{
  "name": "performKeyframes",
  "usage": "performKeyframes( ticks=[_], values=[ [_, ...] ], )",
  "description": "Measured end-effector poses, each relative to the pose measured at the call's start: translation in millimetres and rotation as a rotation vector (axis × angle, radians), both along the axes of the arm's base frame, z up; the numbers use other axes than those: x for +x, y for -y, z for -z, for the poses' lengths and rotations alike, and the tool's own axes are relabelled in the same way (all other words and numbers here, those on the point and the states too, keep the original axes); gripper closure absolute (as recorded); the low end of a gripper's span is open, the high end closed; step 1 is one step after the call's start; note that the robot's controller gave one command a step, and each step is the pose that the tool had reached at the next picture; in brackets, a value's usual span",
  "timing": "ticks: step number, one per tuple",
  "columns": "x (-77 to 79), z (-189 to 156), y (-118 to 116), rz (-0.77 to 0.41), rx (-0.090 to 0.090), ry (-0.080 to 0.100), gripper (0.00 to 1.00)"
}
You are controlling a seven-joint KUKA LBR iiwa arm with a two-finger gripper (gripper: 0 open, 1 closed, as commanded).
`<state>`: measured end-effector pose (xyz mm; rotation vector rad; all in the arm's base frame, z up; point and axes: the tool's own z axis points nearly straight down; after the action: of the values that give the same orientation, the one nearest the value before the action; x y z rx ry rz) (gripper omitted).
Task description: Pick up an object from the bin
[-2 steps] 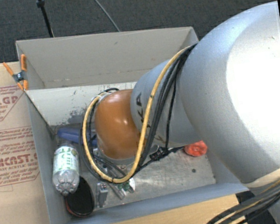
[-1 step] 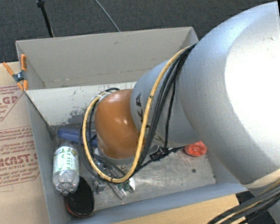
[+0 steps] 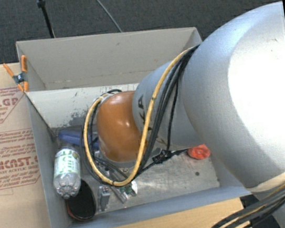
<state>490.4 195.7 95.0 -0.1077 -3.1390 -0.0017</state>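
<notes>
My gripper [image 3: 105, 192] is low in the bin's front left part, under the arm's orange cover. Just to its left lies a crushed clear plastic bottle [image 3: 67, 170] with a green-printed label, pointing toward the front wall. A black round thing [image 3: 81, 204] sits at the bottle's near end, in the front left corner, close beside the gripper. A small green and white piece [image 3: 128, 191] shows right of the gripper, on the bin floor. Whether anything is in the gripper is hidden.
A blue thing [image 3: 72, 136] lies against the left wall behind the bottle. A small red-orange thing [image 3: 199, 153] lies on the floor at the right, by the arm's edge. The arm and its cables cover the bin's middle and right.
</notes>
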Motion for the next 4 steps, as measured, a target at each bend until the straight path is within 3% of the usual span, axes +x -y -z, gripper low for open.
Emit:
performKeyframes(
  ticks=[1,2,3,4],
  values=[
    [0.0,0.0,0.0,0.0,0.0,0.0,0.0],
    [0.5,-5.0,-24.5,0.034,-0.004,-0.003,0.0],
    [0.1,-6.4,-33.6,0.042,-0.002,-0.001,0.0],
    [4.7,19.6,-40.3,-0.233,-0.005,0.001,1.0]
  ],
)
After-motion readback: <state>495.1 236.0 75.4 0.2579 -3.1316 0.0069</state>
